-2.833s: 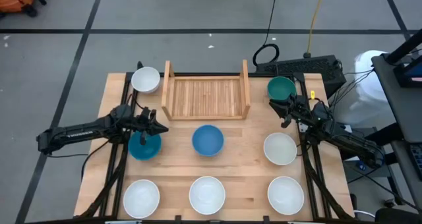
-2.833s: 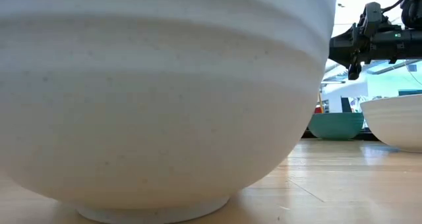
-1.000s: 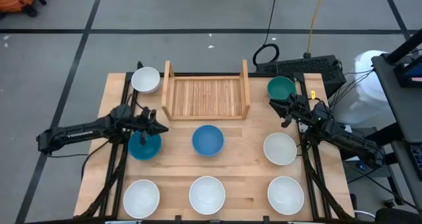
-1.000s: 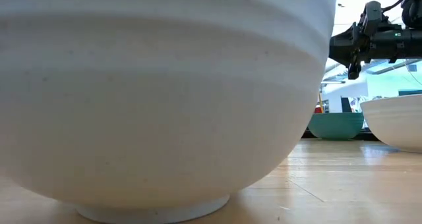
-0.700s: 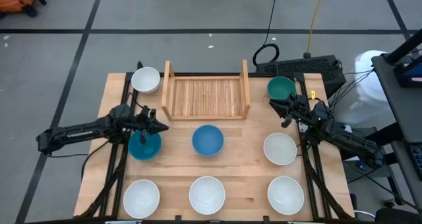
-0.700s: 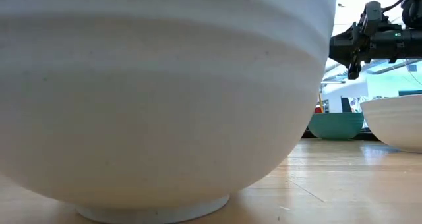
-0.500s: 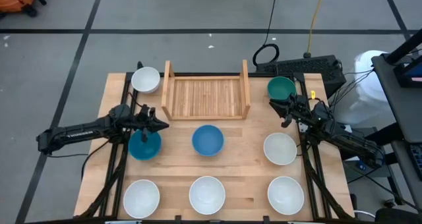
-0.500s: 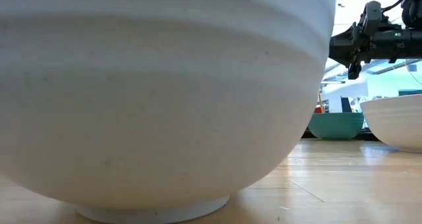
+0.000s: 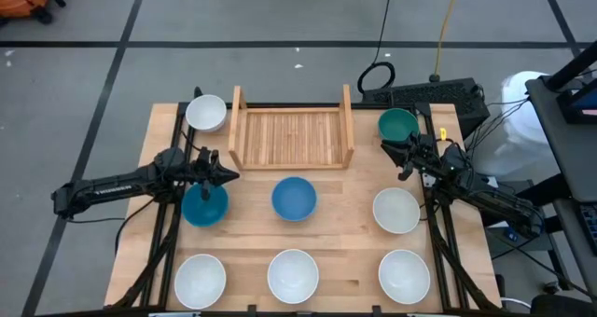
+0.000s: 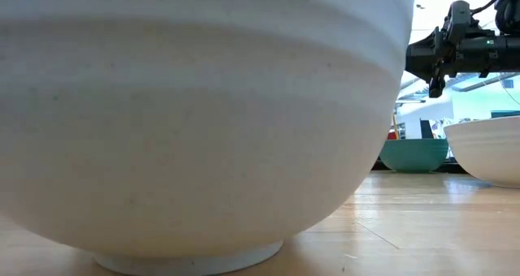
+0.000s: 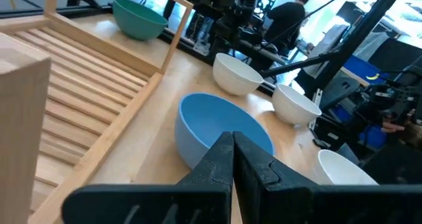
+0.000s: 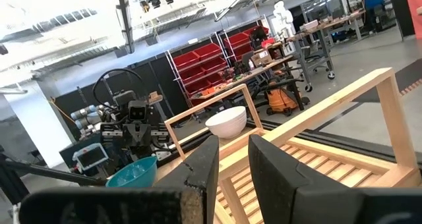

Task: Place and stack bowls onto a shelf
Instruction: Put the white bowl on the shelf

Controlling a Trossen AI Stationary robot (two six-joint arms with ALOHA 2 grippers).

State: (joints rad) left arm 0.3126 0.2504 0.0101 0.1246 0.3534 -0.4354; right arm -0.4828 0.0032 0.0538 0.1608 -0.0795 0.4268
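From above, the light wooden slatted shelf (image 9: 291, 137) sits at twelve o'clock on the pale wooden bench (image 9: 340, 238) with nothing on it yet — by my judgement no bowl has been placed, so the whole job is still ahead. Eight small round bowls show on the bench: a white one (image 9: 206, 113) at eleven o'clock beside the shelf, a dark green one (image 9: 398, 124) at one o'clock, two bright blue ones (image 9: 295, 198) in the middle row, a white one at three o'clock and three white ones along six o'clock. The left gripper (image 9: 220, 175) hangs over the left blue bowl (image 9: 204, 205), jaws shut on nothing; the right gripper (image 9: 400, 154) waits just beside the green bowl. At bench height a white bowl (image 10: 195, 114) fills most of the picture. The left wrist camera shows the jaws pressed together — the centre blue bowl lies ahead. The right wrist camera shows narrowly parted, empty jaws facing the bare shelf.
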